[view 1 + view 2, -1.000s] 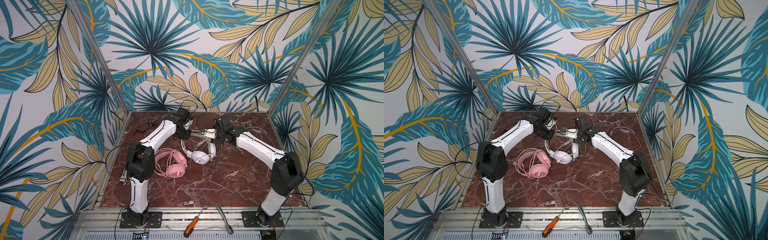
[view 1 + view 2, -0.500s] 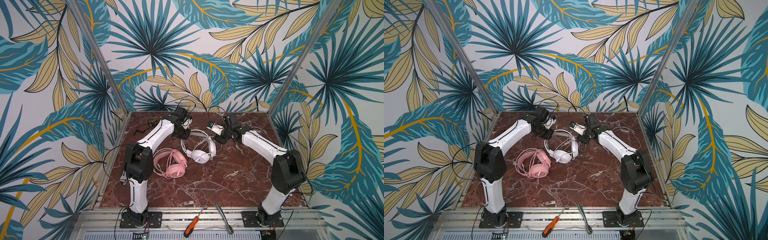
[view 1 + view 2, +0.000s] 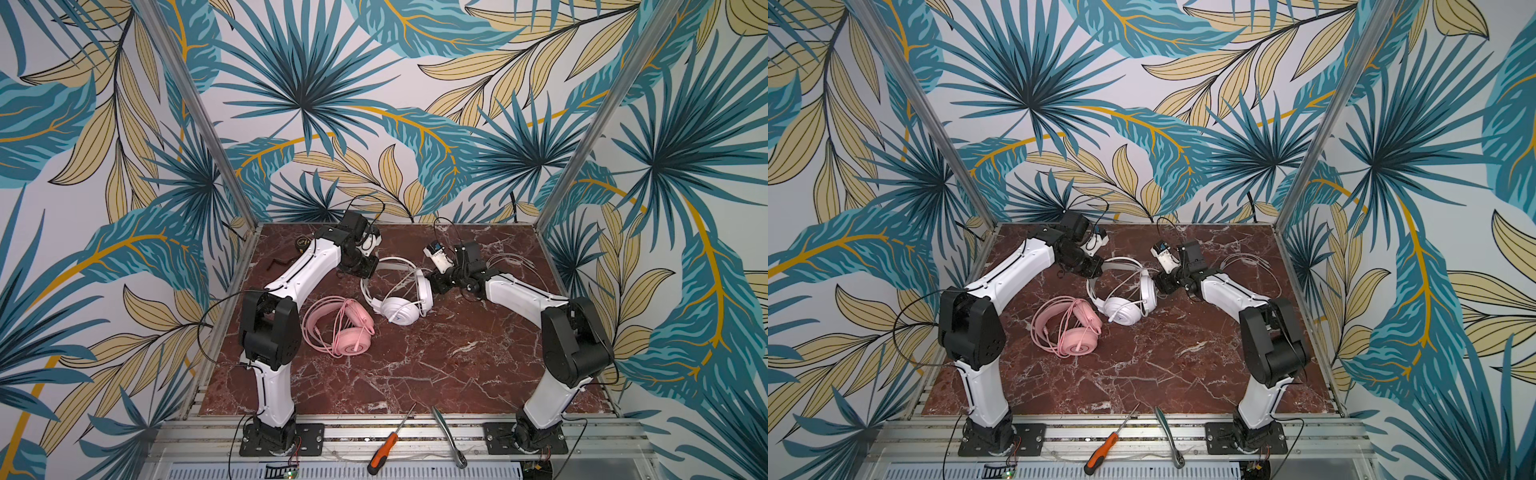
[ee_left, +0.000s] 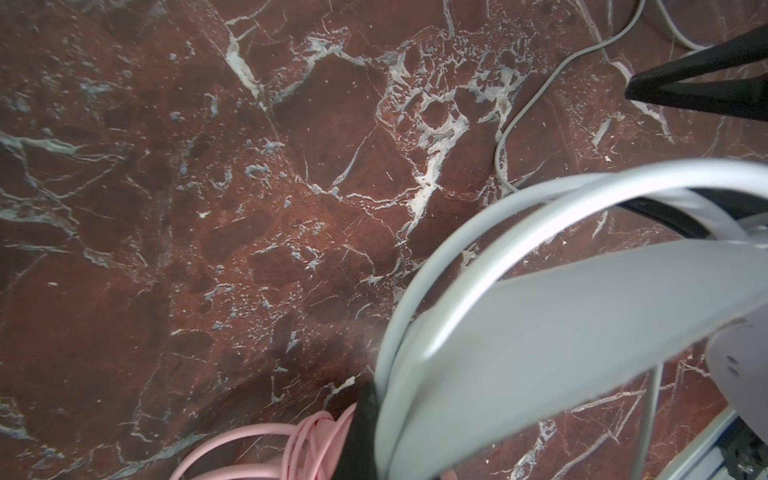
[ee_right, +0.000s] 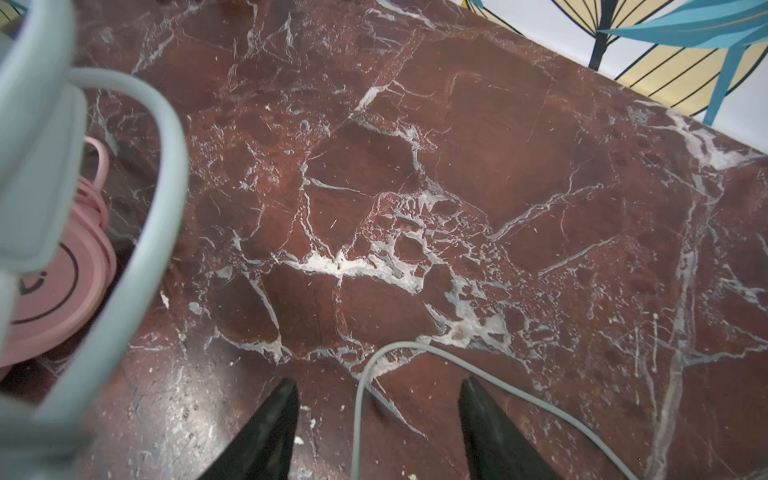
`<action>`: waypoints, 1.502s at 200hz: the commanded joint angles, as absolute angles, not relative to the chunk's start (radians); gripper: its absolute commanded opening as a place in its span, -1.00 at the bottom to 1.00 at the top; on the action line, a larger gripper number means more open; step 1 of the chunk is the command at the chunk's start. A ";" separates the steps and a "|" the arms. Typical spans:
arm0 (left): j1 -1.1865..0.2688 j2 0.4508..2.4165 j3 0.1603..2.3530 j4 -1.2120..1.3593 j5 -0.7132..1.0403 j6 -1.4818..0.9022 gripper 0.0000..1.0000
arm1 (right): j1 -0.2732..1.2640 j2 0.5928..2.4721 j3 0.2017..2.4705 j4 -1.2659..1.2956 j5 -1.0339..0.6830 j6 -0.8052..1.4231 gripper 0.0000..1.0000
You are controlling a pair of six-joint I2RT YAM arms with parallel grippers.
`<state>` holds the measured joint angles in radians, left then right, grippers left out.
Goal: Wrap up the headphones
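The pink headset point(image 3: 345, 328) lies flat on the bench point(image 3: 415, 374) with its pink cable point(image 4: 303, 449) looped around it, so I judge this one finished. The white headset point(image 3: 401, 309) is just behind it, near the middle of the bench, with one cup down and the headband point(image 3: 395, 261) standing up. The left fingers point(image 4: 361, 428) are closed at this headband. They seem to pinch it, although the wrist view is too close to be sure. The right fingers point(image 5: 266, 436) are spread apart, low over the bench and holding nothing. The white cable point(image 5: 415, 347) lies loose between them, and in both top views more of it lies in slack loops toward the right side.

The step in hand is, I think, to catch the white cable. The next move calls for the right fingers to go down and close on this thin cable, and then to carry it around the headset while the left side keeps the headset steady.
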<state>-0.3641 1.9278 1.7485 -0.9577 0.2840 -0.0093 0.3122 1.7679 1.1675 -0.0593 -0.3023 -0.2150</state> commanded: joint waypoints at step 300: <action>-0.305 1.794 1.784 -0.818 0.606 -0.266 -1.00 | 0.273 2.017 1.014 0.594 -0.454 0.423 -0.39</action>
